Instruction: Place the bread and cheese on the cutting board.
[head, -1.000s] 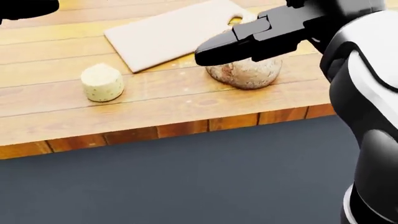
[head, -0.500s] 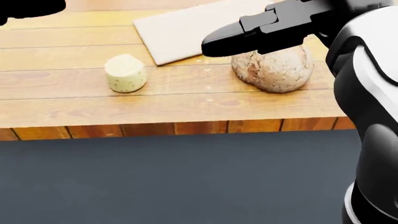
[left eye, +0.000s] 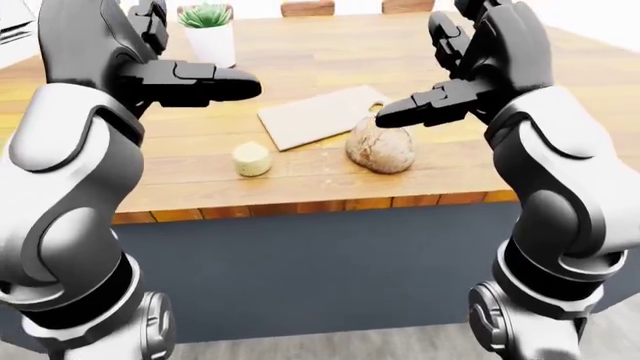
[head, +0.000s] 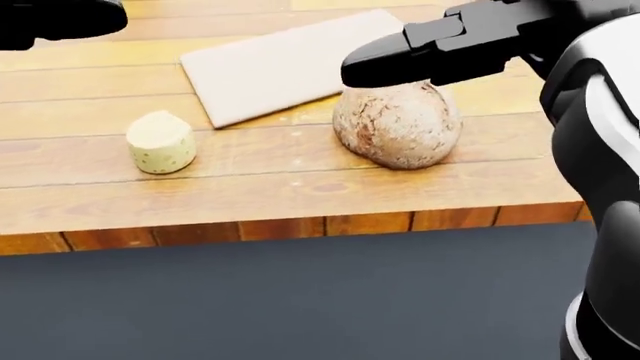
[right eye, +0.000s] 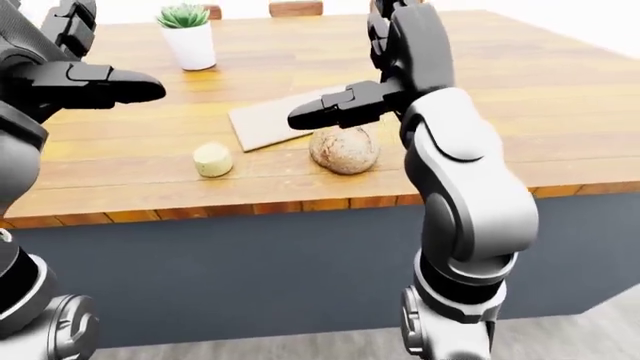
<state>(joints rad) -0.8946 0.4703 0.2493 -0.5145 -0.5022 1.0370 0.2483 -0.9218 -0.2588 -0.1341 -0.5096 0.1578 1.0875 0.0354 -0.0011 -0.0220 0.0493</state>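
Observation:
A round brown bread loaf sits on the wooden table, just below the corner of a pale cutting board. To the left of the loaf stands a small cream cheese cylinder. My right hand hovers above the bread, fingers spread, holding nothing. My left hand is raised well above the table, up and left of the cheese, fingers extended and empty. The board is bare.
A potted green plant in a white pot stands at the table's top left. Two chair backs show beyond the far edge. The table's dark blue side panel faces me, with grey floor below.
The whole head view shifted as the camera moved: bread and cheese slid right, then back left and lower. My right hand stays above the bread.

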